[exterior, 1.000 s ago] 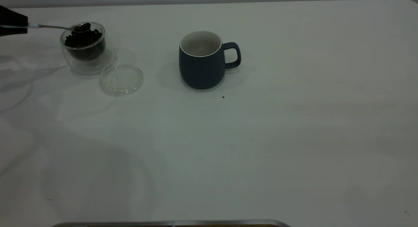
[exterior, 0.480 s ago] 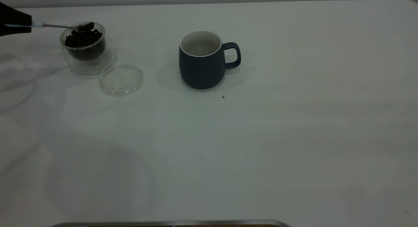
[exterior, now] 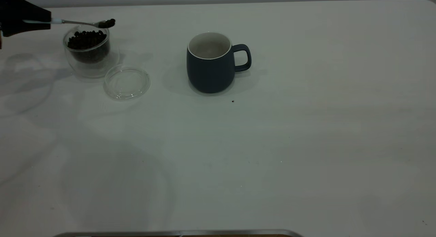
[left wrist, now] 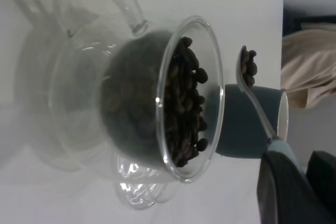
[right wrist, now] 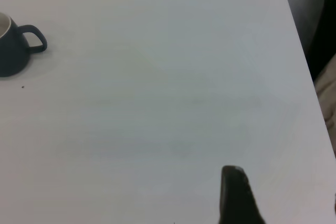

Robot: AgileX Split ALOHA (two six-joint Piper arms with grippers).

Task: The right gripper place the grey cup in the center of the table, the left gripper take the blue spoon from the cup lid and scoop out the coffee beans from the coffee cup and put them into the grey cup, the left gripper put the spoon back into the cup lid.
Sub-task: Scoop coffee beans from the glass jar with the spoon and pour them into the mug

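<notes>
Landmark: the coffee cup [exterior: 89, 52], clear glass, beans heaped inside, standing toward the table's [exterior: 306, 145] far left. Just in front of it, touching or nearly so, the cup lid [exterior: 126, 83] lies flat with nothing on it. Above the coffee cup's rim, the blue spoon [exterior: 81, 23] is held roughly level, its bowl past the rim on the mug side, carrying a few coffee beans [exterior: 109, 22]. The left gripper [exterior: 32, 20], left of the coffee cup, is pinched on the spoon's pale handle. The grey cup [exterior: 211, 62] stands well to the right of the coffee cup, upright, handle pointing away from it; inside looks bare. Risk: open table lies between; any tilt or jerk of the shallow bowl would likely scatter beans short of the mug. Right gripper [right wrist: 236, 192] is parked far off; it is partly open.
</notes>
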